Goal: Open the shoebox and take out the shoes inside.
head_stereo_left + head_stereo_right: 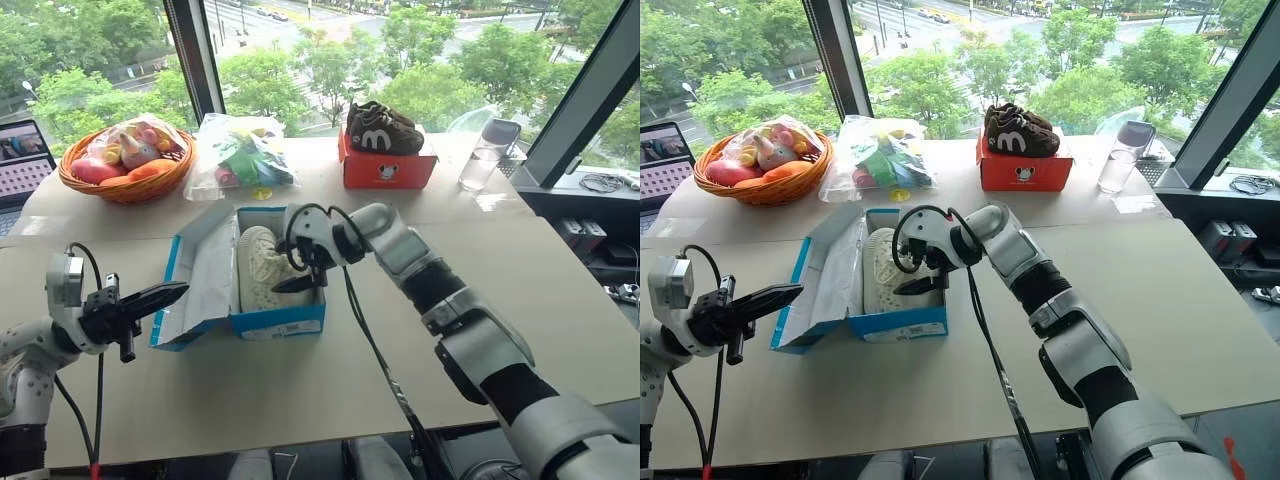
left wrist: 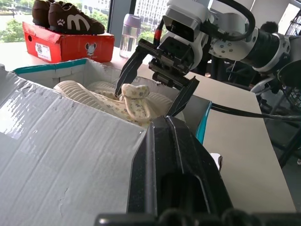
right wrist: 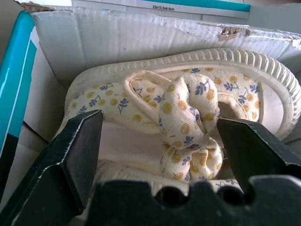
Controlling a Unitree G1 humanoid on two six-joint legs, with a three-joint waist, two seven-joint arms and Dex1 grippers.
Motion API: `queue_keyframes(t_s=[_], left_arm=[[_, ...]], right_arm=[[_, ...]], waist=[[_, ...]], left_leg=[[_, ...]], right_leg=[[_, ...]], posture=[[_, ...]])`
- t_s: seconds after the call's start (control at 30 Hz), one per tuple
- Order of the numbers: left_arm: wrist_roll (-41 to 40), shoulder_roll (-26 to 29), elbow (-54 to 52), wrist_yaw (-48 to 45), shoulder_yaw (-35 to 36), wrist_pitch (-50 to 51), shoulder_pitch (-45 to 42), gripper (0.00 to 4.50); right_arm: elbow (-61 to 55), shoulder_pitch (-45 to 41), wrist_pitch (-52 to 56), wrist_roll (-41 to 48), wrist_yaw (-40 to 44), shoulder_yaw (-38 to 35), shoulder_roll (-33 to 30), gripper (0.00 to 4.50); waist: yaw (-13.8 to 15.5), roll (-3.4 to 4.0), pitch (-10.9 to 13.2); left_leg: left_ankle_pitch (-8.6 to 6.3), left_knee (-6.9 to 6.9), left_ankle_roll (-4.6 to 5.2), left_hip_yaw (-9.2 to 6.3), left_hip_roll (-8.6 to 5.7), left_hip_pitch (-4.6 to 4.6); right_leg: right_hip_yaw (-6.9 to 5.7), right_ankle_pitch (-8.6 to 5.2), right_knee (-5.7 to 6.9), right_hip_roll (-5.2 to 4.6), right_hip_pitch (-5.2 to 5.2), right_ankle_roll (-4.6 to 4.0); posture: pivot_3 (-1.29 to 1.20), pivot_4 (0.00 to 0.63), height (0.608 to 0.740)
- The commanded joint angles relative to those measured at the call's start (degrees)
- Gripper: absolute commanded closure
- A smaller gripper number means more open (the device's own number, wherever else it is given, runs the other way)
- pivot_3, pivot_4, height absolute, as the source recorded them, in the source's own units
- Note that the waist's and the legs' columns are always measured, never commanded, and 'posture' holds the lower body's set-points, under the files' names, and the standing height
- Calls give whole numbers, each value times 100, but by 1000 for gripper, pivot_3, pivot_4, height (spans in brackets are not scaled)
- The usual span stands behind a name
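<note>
My right gripper (image 1: 297,266) hung inside the open shoebox (image 1: 285,322), fingers spread either side of the bow on the cream shoes (image 3: 188,113); whether they touched, I couldn't tell. The second shoe lay half hidden beneath. My left gripper (image 1: 160,296), pressed together, hovered by the lid (image 1: 205,270).

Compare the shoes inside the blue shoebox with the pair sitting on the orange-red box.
The shoes in the shoebox are cream-white with a small floral print and a knotted bow; the dark brown shoes carry a white "m".
The cream shoes lie inside the open shoebox, down between its walls; the brown pair sits exposed on top of the closed orange-red box.
Both look like small pairs.
</note>
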Motion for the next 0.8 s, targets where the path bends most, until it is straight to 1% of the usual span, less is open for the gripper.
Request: queue_keyframes(t_s=[0.03,0.07,0.13,0.27,0.3,0.63,0.7,0.8], left_arm=[[-13,17,-145,-14,17,-37,4,4500],[-7,16,-140,-19,16,-48,18,4500],[-3,10,-144,-3,7,-48,25,4500],[12,7,-166,53,-16,-25,9,4500],[18,9,-185,77,-28,-15,-1,4500],[30,27,-191,188,-80,-5,-32,4500],[45,34,-178,203,-96,-9,-42,4500],[52,43,-184,211,-104,-10,-38,4500]], right_arm=[[17,-81,-67,-115,32,-48,33,1689],[-1,-73,-59,-129,40,-56,36,2098],[-37,-59,-21,-151,55,-62,44,2704],[-86,-36,32,-187,41,-67,66,4101],[-72,-39,35,-208,6,-71,76,4356],[-261,32,143,-199,-46,-180,186,4356],[-413,59,151,-149,-49,-250,197,4466],[-690,105,266,-79,66,-323,198,4491]], waist=[[1,0,0],[-1,0,0],[-3,0,0],[-3,0,0],[-4,0,0],[-16,1,1],[-15,1,1],[-15,1,2]], left_leg=[[0,0,0,0,0,0],[0,0,0,0,0,0],[0,0,0,0,0,0],[0,-3,0,0,0,-1],[0,-3,0,0,0,-1],[0,-5,0,-1,1,-1],[0,-6,0,-1,1,-2],[0,-8,0,-1,1,-6]], right_leg=[[0,0,0,0,0,0],[0,0,0,0,0,0],[0,0,-1,0,-1,0],[0,-1,-1,0,-3,-1],[0,-1,-2,0,-3,-1],[0,-2,0,2,-6,-2],[0,-2,0,2,-7,-2],[0,-3,-1,2,-11,-3]], posture=[[0,150,740],[0,150,740],[0,150,740],[0,150,740],[0,150,740],[0,150,740],[0,150,740],[0,150,740]])
